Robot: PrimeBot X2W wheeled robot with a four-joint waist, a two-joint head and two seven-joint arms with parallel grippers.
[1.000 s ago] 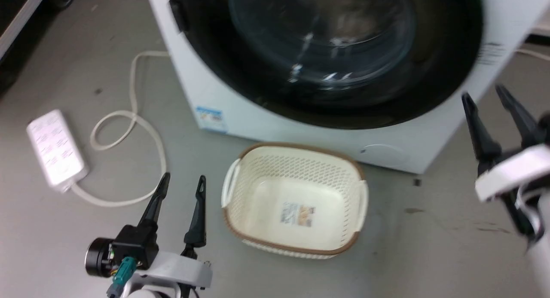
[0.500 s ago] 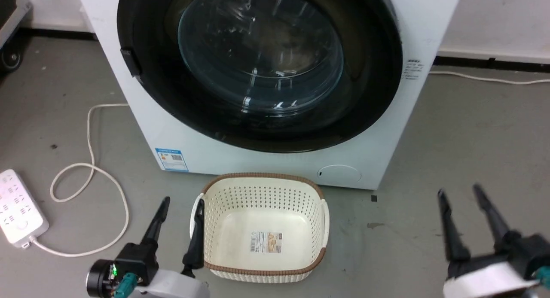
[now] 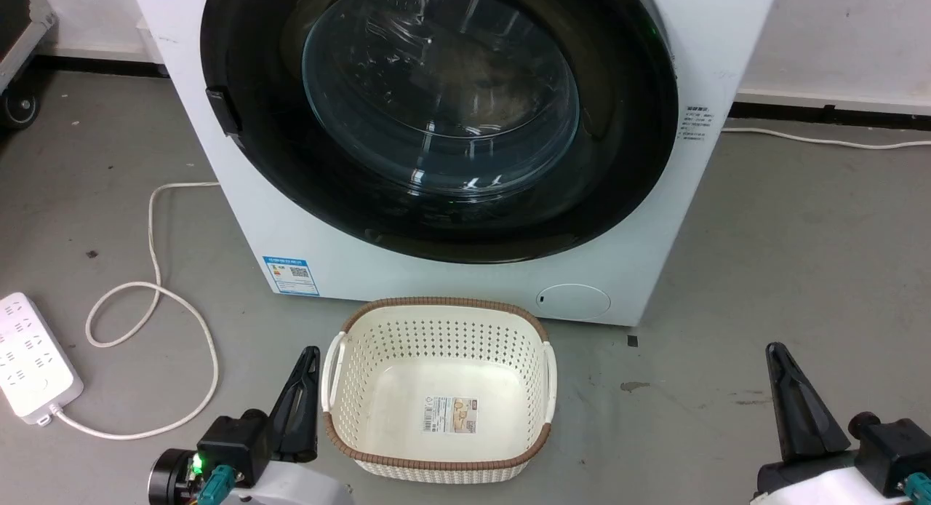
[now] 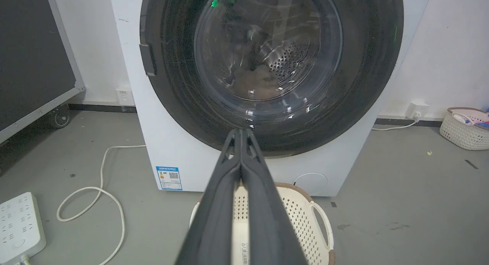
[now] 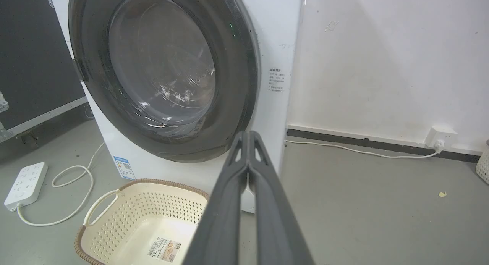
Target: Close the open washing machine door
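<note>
Two tools, each with its fingers pressed together. Left tool sits low in front of the washer, toward its left corner, tip pointing at the washer. Right tool is off the washer's right front corner, well apart from it, above the bare floor.

Door lies flush in the washer's round front, with the black rim all round and the glass bowl at centre. A dark tab shows on the rim's left edge. The perforated drum shows dimly through the glass.

Blue sticker at the washer's lower left front.

Basket on the floor just in front of the washer, a label on its bottom. Left tool tip just beside its left handle; cannot tell if they touch.

Power strip on the floor left of the washer. Its white cord loops toward the washer's left side.
</note>
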